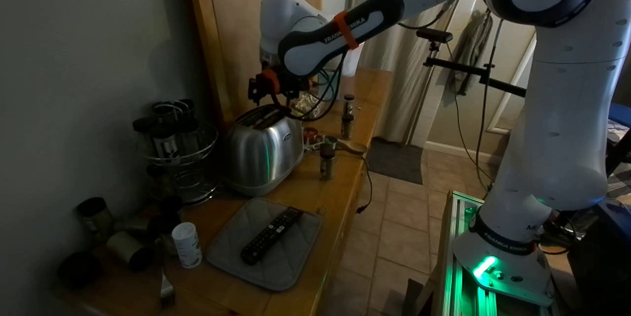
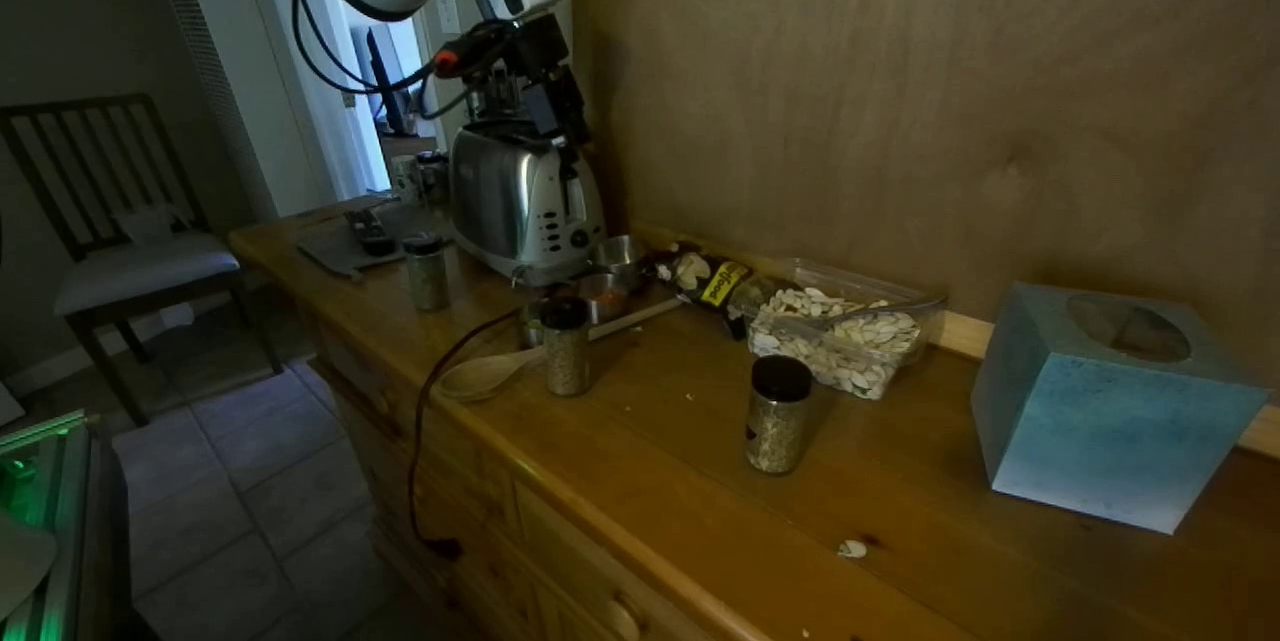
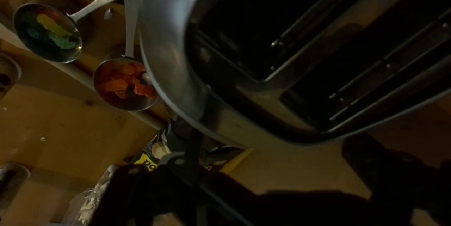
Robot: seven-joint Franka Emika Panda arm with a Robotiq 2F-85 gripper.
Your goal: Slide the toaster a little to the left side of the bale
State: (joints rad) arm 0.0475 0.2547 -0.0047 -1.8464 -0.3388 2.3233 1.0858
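The toaster (image 1: 266, 156) is shiny chrome with rounded sides and dark top slots. It stands upright on a long light-brown wooden dresser top (image 2: 650, 461). The toaster's control end shows in an exterior view (image 2: 520, 196); the wrist view shows its rim and slots from above (image 3: 169, 53). My gripper (image 3: 275, 145) is open at a corner of the toaster, its dark fingers wide apart. In an exterior view the gripper (image 2: 560, 126) hangs above the control end, one finger reaching down beside it. Whether a finger touches the toaster is too dark to tell.
A spice rack (image 1: 180, 151) stands close beside the toaster. A grey mat (image 1: 227, 252) with a black remote lies past one end. Measuring cups (image 3: 125, 85), a snack bag (image 2: 715, 281) and a seed container (image 2: 845, 336) sit by the control end. Jars (image 2: 427, 276) stand nearby.
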